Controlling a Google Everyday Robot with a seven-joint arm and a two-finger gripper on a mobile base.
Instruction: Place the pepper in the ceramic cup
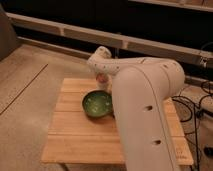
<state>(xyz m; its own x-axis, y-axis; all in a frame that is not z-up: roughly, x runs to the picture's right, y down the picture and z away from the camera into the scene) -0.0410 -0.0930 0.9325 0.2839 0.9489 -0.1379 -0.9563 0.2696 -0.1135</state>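
1. The pepper point(102, 79): the only thing we could match to it was a small orange-pink spot right at the gripper point(101, 75), tucked under the white wrist, above the far part of the wooden table point(75, 142). We judged that to be it, but we could not swear to it.
2. Its long axis? Too little of it showed for us to call.
3. The gripper hung off the end of the one arm point(145, 110), above the table's far side. Whether it was clamped on the pepper or standing wide, we could not tell.
4. The ceramic cup: it showed white just under the orange-pink spot, behind the green bowl. The bulky arm covered the table's right half, but the cup stood in view right below the jaws.
5. That was the relation everything turned on: which way the cup lay from the jaws, and it lay right below them.
6. Moving outward, the green bowl point(97, 104) sat just on the camera's side of the jaws and lower, on the table, close by but apart from them. It was the wrong vessel, and a drop there would miss the task.
7. Our judgement: the carry was over, though whether the pepper was being let go yet we could not tell.
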